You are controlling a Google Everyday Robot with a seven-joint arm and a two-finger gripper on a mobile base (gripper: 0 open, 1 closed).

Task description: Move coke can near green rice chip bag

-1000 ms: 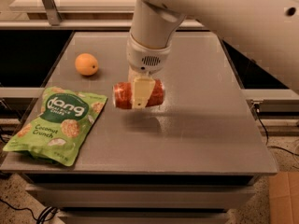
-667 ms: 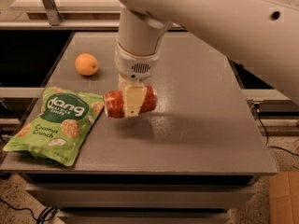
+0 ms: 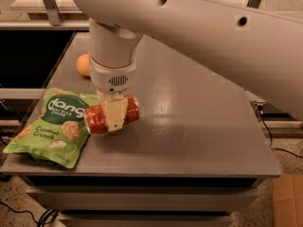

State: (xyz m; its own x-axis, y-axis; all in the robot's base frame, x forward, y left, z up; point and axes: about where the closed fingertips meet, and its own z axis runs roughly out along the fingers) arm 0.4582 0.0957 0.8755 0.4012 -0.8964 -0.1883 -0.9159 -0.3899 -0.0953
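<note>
The red coke can [image 3: 97, 118] lies on its side in my gripper [image 3: 114, 116], whose pale fingers [image 3: 115, 113] are shut across its middle. The can is low over the grey table [image 3: 189, 126]; whether it touches the surface I cannot tell. Its silver end is right at the right edge of the green rice chip bag [image 3: 52, 126], which lies flat at the front left corner of the table. My white arm comes down from the upper right and hides the back of the table.
An orange fruit [image 3: 83, 65] sits at the back left of the table, partly hidden behind my wrist. The table's front edge is just below the bag. A cardboard box [image 3: 288, 200] stands on the floor at the lower right.
My gripper has carried the coke can to the left and toward the front, from the table's middle to the bag's right edge.
</note>
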